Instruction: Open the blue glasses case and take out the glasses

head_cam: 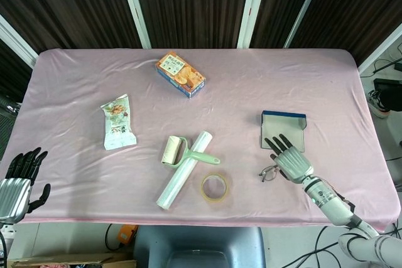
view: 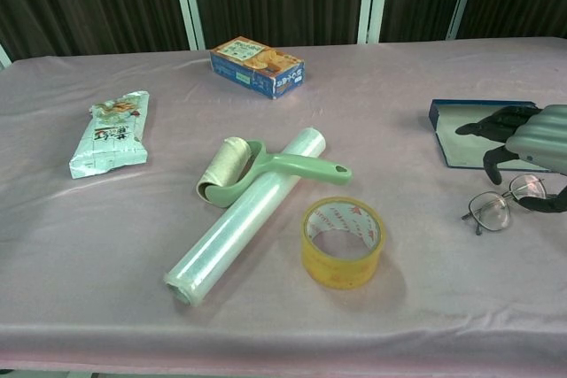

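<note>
The left hand [head_cam: 16,186] hangs off the near table edge, fingers apart, holding nothing. The right hand [head_cam: 290,161] hovers spread and empty over the glasses [view: 507,202], which lie on the cloth just before the open blue case [head_cam: 283,128]. The glasses look light and fragile, with thin wire and slippery lenses; I'd pinch the bridge or a temple. The hand hides part of the frame; its arms are hard to make out.
</note>
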You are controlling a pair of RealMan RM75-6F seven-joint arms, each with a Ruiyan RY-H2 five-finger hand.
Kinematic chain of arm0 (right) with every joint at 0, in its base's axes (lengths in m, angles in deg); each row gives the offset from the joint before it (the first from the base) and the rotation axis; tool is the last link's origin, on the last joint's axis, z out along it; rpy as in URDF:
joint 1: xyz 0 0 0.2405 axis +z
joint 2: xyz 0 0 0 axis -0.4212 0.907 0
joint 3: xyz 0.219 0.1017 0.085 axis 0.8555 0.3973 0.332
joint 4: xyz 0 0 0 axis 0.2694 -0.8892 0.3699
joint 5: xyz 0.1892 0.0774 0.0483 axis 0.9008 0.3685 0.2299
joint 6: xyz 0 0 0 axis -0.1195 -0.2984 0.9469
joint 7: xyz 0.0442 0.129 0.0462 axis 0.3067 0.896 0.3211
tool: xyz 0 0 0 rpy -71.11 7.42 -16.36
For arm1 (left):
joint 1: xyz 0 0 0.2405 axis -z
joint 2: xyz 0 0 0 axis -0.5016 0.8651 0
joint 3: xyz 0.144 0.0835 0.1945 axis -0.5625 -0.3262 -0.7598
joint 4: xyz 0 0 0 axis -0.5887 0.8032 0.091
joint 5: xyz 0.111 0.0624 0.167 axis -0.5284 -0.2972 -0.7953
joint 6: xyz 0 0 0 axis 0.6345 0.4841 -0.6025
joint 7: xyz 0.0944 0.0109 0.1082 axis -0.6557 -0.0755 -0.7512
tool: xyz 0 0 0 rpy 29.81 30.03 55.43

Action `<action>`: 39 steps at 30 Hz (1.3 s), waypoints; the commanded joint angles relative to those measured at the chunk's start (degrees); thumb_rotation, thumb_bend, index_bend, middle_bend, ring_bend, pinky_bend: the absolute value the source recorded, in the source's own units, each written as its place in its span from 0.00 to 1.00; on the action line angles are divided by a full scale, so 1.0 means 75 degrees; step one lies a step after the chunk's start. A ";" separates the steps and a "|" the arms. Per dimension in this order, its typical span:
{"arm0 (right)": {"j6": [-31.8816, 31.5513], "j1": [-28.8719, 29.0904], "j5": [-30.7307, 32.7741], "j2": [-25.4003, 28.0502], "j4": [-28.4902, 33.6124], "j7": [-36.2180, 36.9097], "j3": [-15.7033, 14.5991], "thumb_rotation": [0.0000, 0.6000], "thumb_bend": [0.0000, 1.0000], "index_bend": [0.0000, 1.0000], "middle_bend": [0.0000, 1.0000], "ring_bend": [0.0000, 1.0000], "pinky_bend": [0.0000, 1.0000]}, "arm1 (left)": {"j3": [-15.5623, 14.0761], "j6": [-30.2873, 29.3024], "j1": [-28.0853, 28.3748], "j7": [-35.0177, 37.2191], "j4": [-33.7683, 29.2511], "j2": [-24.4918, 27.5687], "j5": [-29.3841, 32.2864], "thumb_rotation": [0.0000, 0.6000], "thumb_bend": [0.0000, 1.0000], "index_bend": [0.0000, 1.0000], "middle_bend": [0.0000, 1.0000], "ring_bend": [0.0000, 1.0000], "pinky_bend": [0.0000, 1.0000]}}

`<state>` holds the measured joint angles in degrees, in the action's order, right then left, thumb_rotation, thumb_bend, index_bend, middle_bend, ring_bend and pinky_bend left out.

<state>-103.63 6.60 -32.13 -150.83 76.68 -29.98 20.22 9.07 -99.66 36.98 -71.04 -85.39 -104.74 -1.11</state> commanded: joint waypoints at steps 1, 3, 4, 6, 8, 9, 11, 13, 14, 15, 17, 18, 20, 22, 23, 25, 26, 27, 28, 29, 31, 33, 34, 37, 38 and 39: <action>0.0029 0.0013 0.0000 -0.0029 -0.0045 0.0031 0.0017 1.00 0.48 0.57 0.05 0.00 0.00 | 0.0004 0.0005 -0.0001 0.0007 0.0011 -0.0001 0.0011 1.00 0.43 0.00 0.00 0.04 0.03; 0.0049 0.0015 0.0001 -0.0045 -0.0067 0.0062 0.0023 1.00 0.48 0.58 0.05 0.00 0.00 | 0.0008 0.0015 0.0007 0.0014 0.0015 0.0002 0.0013 1.00 0.43 0.00 0.00 0.04 0.03; 0.0061 0.0014 0.0002 -0.0052 -0.0074 0.0080 0.0022 1.00 0.48 0.59 0.05 0.00 0.00 | 0.0008 0.0014 0.0006 0.0014 0.0014 0.0004 0.0012 1.00 0.43 0.00 0.00 0.04 0.03; 0.0098 0.0020 -0.0006 -0.0066 -0.0090 0.0114 0.0014 1.00 0.49 0.60 0.05 0.00 0.00 | 0.0007 0.0016 0.0008 0.0012 0.0013 0.0005 0.0008 1.00 0.43 0.00 0.00 0.04 0.03; 0.0112 0.0023 -0.0034 -0.0089 -0.0118 0.0128 0.0000 1.00 0.50 0.62 0.05 0.00 0.00 | 0.0005 0.0013 0.0006 0.0019 0.0010 0.0012 0.0004 1.00 0.43 0.00 0.00 0.04 0.03; 0.0116 0.0025 -0.0046 -0.0097 -0.0127 0.0135 -0.0003 1.00 0.50 0.63 0.05 0.00 0.00 | 0.0003 0.0012 0.0005 0.0021 0.0010 0.0013 0.0003 1.00 0.43 0.00 0.00 0.04 0.03; 0.0116 0.0030 -0.0070 -0.0114 -0.0139 0.0152 -0.0003 1.00 0.52 0.64 0.05 0.00 0.00 | 0.0001 0.0012 0.0004 0.0025 0.0010 0.0014 0.0000 1.00 0.43 0.00 0.00 0.04 0.04; 0.0116 0.0033 -0.0085 -0.0125 -0.0152 0.0149 -0.0003 1.00 0.54 0.65 0.05 0.00 0.00 | -0.0001 0.0014 0.0005 0.0022 0.0011 0.0014 -0.0006 1.00 0.43 0.00 0.00 0.04 0.03; 0.0120 0.0033 -0.0091 -0.0133 -0.0158 0.0148 -0.0004 1.00 0.55 0.65 0.05 0.00 0.00 | -0.0004 0.0016 0.0005 0.0023 0.0010 0.0015 -0.0009 1.00 0.43 0.00 0.00 0.04 0.03; 0.0129 0.0032 -0.0092 -0.0136 -0.0161 0.0146 -0.0006 1.00 0.56 0.66 0.05 0.00 0.00 | -0.0004 0.0018 0.0006 0.0025 0.0010 0.0016 -0.0010 1.00 0.43 0.00 0.00 0.04 0.03; 0.0136 0.0032 -0.0098 -0.0145 -0.0173 0.0125 -0.0007 1.00 0.58 0.67 0.05 0.00 0.00 | -0.0005 0.0013 0.0004 0.0027 0.0010 0.0018 -0.0013 1.00 0.43 0.00 0.00 0.04 0.03; 0.0141 0.0031 -0.0100 -0.0150 -0.0176 0.0116 -0.0009 1.00 0.59 0.67 0.05 0.00 0.00 | -0.0005 0.0013 0.0004 0.0025 0.0011 0.0018 -0.0013 1.00 0.43 0.00 0.00 0.04 0.03; 0.0147 0.0030 -0.0107 -0.0157 -0.0179 0.0105 -0.0011 1.00 0.62 0.68 0.05 0.00 0.00 | -0.0006 0.0011 0.0004 0.0027 0.0008 0.0020 -0.0017 1.00 0.43 0.00 0.00 0.04 0.03; 0.0146 0.0029 -0.0115 -0.0164 -0.0185 0.0089 -0.0011 1.00 0.63 0.69 0.05 0.00 0.00 | -0.0007 0.0011 0.0004 0.0022 0.0008 0.0018 -0.0020 1.00 0.43 0.00 0.00 0.04 0.03; 0.0139 0.0024 -0.0122 -0.0168 -0.0186 0.0093 -0.0013 1.00 0.63 0.69 0.05 0.00 0.00 | -0.0007 0.0011 0.0004 0.0022 0.0006 0.0019 -0.0021 1.00 0.43 0.00 0.00 0.04 0.03; 0.0115 0.0017 -0.0142 -0.0177 -0.0191 0.0107 -0.0013 1.00 0.63 0.70 0.05 0.00 0.00 | -0.0006 0.0005 0.0003 0.0027 0.0006 0.0021 -0.0023 1.00 0.43 0.00 0.00 0.04 0.03; 0.0091 0.0011 -0.0158 -0.0184 -0.0197 0.0117 -0.0011 1.00 0.63 0.70 0.05 0.00 0.00 | -0.0007 -0.0001 -0.0001 0.0032 0.0008 0.0021 -0.0024 1.00 0.43 0.00 0.00 0.04 0.03; 0.0075 0.0008 -0.0169 -0.0191 -0.0204 0.0126 -0.0010 1.00 0.63 0.71 0.05 0.00 0.00 | -0.0005 -0.0003 -0.0002 0.0037 0.0010 0.0021 -0.0022 1.00 0.43 0.00 0.00 0.04 0.03; 0.0062 0.0004 -0.0178 -0.0196 -0.0208 0.0142 -0.0010 1.00 0.63 0.71 0.05 0.00 0.00 | -0.0003 -0.0007 -0.0003 0.0044 0.0009 0.0022 -0.0021 1.00 0.43 0.00 0.00 0.04 0.03; 0.0050 0.0003 -0.0182 -0.0202 -0.0207 0.0162 -0.0001 1.00 0.63 0.71 0.05 0.00 0.00 | -0.0002 -0.0012 -0.0005 0.0049 0.0008 0.0023 -0.0022 1.00 0.43 0.00 0.00 0.04 0.03; 0.0025 0.0006 -0.0175 -0.0215 -0.0197 0.0177 0.0032 1.00 0.63 0.71 0.05 0.00 0.00 | -0.0003 -0.0014 -0.0007 0.0055 0.0008 0.0025 -0.0022 1.00 0.43 0.00 0.00 0.04 0.03; 0.0001 0.0037 -0.0150 -0.0248 -0.0158 0.0185 0.0111 1.00 0.63 0.71 0.06 0.00 0.00 | -0.0002 -0.0014 -0.0002 0.0052 0.0009 0.0023 -0.0031 1.00 0.43 0.00 0.00 0.04 0.03; 0.0004 0.0057 -0.0127 -0.0264 -0.0130 0.0183 0.0152 1.00 0.63 0.71 0.06 0.00 0.00 | -0.0004 -0.0012 -0.0001 0.0051 0.0010 0.0021 -0.0036 1.00 0.43 0.00 0.00 0.04 0.03; 0.0015 0.0190 0.0018 -0.0389 0.0029 0.0239 0.0419 1.00 0.63 0.71 0.06 0.00 0.00 | -0.0014 0.0007 0.0008 0.0030 0.0005 0.0016 -0.0049 1.00 0.43 0.00 0.00 0.04 0.03; 0.0050 0.0258 0.0107 -0.0460 0.0095 0.0225 0.0540 1.00 0.63 0.71 0.06 0.00 0.00 | -0.0018 0.0010 0.0010 0.0024 0.0000 0.0017 -0.0056 1.00 0.43 0.00 0.00 0.04 0.03; 0.0070 0.0309 0.0175 -0.0527 0.0133 0.0209 0.0632 1.00 0.63 0.71 0.06 0.00 0.00 | -0.0021 0.0004 0.0008 0.0022 -0.0002 0.0018 -0.0064 1.00 0.43 0.00 0.00 0.04 0.03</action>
<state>-103.38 8.26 -31.62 -154.05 77.04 -28.38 24.01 8.92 -99.61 37.05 -70.87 -85.40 -104.61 -1.58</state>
